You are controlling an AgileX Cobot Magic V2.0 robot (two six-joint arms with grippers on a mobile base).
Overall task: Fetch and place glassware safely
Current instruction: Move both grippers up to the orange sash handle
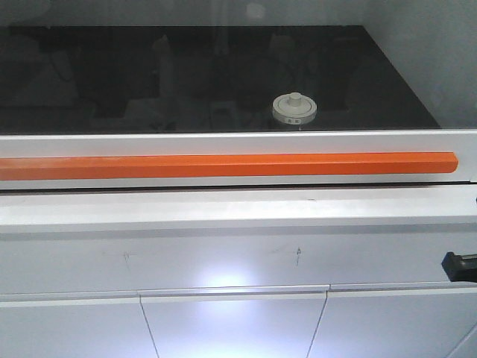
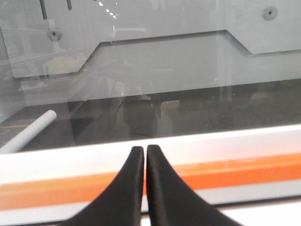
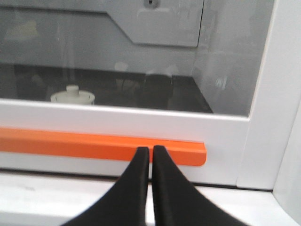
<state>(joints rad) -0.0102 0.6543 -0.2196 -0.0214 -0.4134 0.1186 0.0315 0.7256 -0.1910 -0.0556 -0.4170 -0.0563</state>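
Note:
The glassware, a squat clear jar with an off-white knobbed lid [image 1: 295,108], stands on the dark floor inside a glass-fronted cabinet, right of centre. It also shows in the right wrist view [image 3: 72,96], behind the glass at the left. My left gripper [image 2: 145,149] is shut and empty, its tips in front of the sash's orange handle [image 2: 225,172]. My right gripper [image 3: 151,149] is shut and empty, its tips just before the right end of the orange handle [image 3: 94,143]. A dark part, perhaps of the right arm, shows at the front view's right edge [image 1: 460,265].
The glass sash [image 1: 223,74] is down, with its white frame [image 1: 223,142] and long orange handle [image 1: 223,165] across the front. A white ledge [image 1: 223,209] and cabinet doors [image 1: 231,324] lie below. A white tube [image 2: 30,132] lies inside at the left.

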